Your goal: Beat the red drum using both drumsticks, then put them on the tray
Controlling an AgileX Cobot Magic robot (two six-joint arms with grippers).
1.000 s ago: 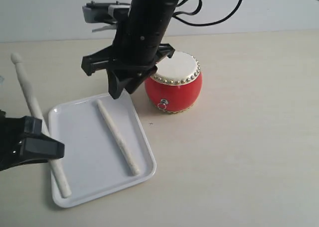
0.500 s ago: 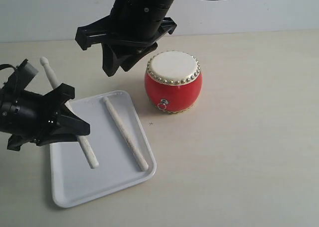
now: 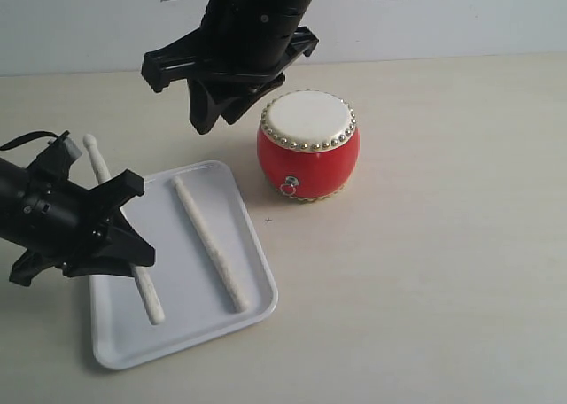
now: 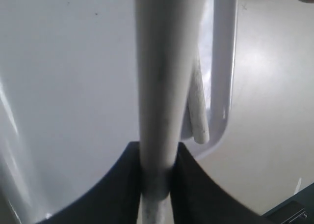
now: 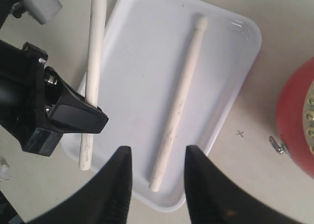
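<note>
The red drum point(image 3: 309, 147) with its cream skin stands upright on the table, right of the white tray point(image 3: 182, 329). One pale drumstick point(image 3: 209, 243) lies flat in the tray, seen too as the loose drumstick point(image 5: 177, 103). My left gripper point(image 3: 124, 244) is shut on the other drumstick point(image 3: 149, 295), which slants over the tray's left side; its gripped shaft point(image 4: 162, 81) fills the left wrist view. My right gripper point(image 3: 213, 120) hangs open and empty above the tray's far end, left of the drum; its fingers point(image 5: 120, 184) frame the lying stick's end.
The tray rim point(image 5: 248, 62) and the drum's side point(image 5: 297, 130) show in the right wrist view. Bare beige tabletop point(image 3: 425, 280) stretches right of the tray and drum. A pale wall point(image 3: 496, 14) runs behind the table.
My left gripper has carried its drumstick from the tray's left edge in over the tray and lower. My right gripper has risen away from the stick it left lying in the tray.
</note>
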